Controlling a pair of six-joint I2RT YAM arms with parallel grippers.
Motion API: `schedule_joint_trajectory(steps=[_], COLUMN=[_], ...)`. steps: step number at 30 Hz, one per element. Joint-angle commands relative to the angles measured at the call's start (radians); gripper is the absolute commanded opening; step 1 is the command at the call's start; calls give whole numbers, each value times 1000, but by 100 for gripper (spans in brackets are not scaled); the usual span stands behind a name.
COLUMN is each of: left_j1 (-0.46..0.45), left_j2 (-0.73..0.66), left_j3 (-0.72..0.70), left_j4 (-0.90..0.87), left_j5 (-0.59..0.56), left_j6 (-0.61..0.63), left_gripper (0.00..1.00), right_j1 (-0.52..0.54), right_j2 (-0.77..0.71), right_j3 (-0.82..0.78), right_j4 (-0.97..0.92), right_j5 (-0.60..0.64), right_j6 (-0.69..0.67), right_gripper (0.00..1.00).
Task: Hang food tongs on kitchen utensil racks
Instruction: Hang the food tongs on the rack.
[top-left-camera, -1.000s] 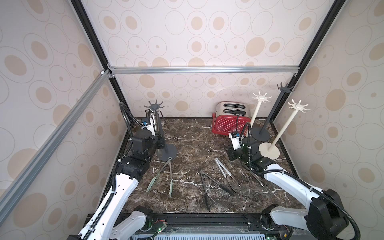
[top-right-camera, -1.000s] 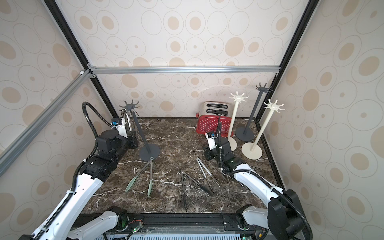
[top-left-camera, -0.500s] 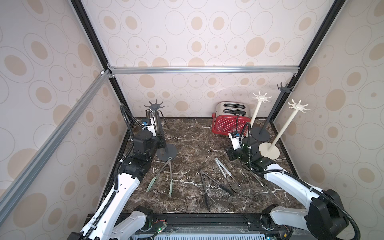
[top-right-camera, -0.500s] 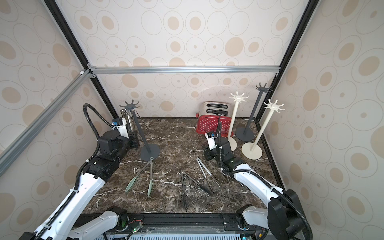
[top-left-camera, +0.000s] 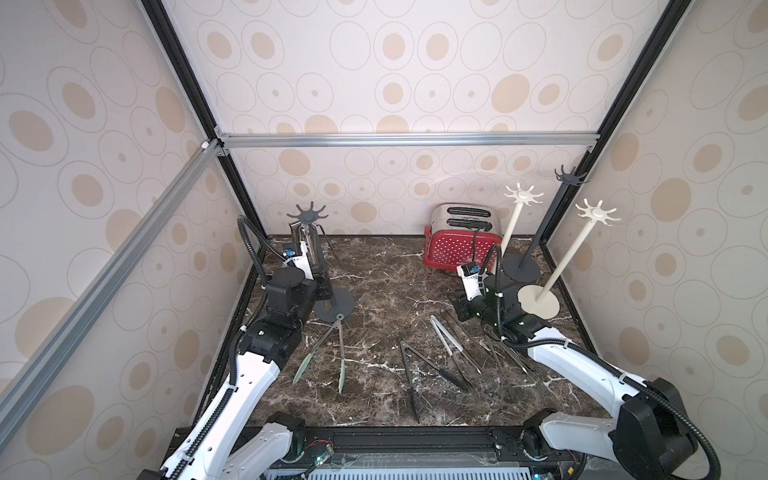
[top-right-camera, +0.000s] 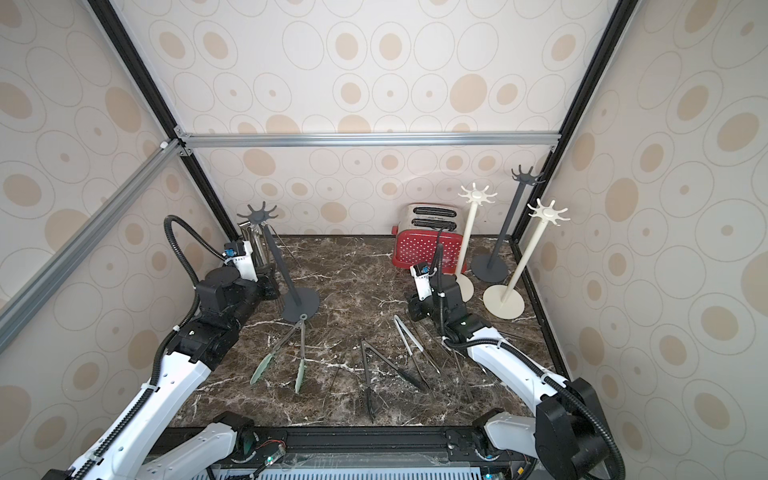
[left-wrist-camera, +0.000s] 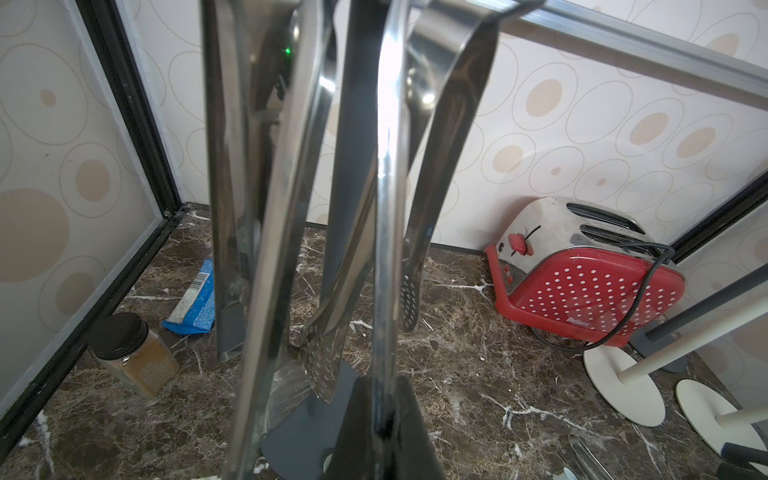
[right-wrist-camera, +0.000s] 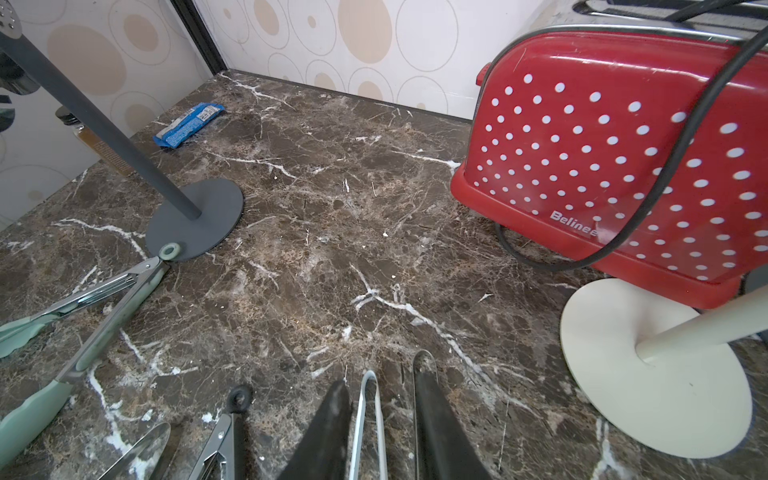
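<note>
Evidently little has moved in the last second: along the front of the dark brown marble tabletop the loose tongs lie as they did, the right arm is stationary, and only the left arm has edged slightly forward toward the near dark grey pole rack. I judge this a fine adjustment at the hook, with the release not yet made. Nearest, the black V-shaped tongs lie open and flat. Beside them, toward the left arm, the pale green silicone-tipped tongs lie with their ring end touching that rack's round base. Just beyond, the right gripper hovers well above the table, its jaws partly spread above the looped end of the pale slim tongs; a gap shows on one side, so nothing appears pinched. Further steel tongs lie under that arm, too crowded to count. Farther back, the left gripper has its jaws pressed onto one arm of the upright mirror-bright steel tongs, raised beside the rack's pole. Their upper bend is cut off by the frame, so whether it sits on a hook cannot be told. Other polished steel tongs with perforated tips hang alongside. At the rear, the cream-white rack by the toaster, the cream-white rack nearer the side wall and the far dark grey rack show bare hooks beside the red-and-steel toaster.
</note>
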Motion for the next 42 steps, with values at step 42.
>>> schedule_joint_trajectory(steps=[42], left_j1=[6], left_j2=[64], left_j3=[-64], left_j4=[-128], left_j5=[34], left_j6=[-34], left_gripper=[4], right_j1=[-14], right_j2=[-9], right_j3=[-2], right_j4=[13], right_j5=[0], right_j6=[0], right_gripper=[31])
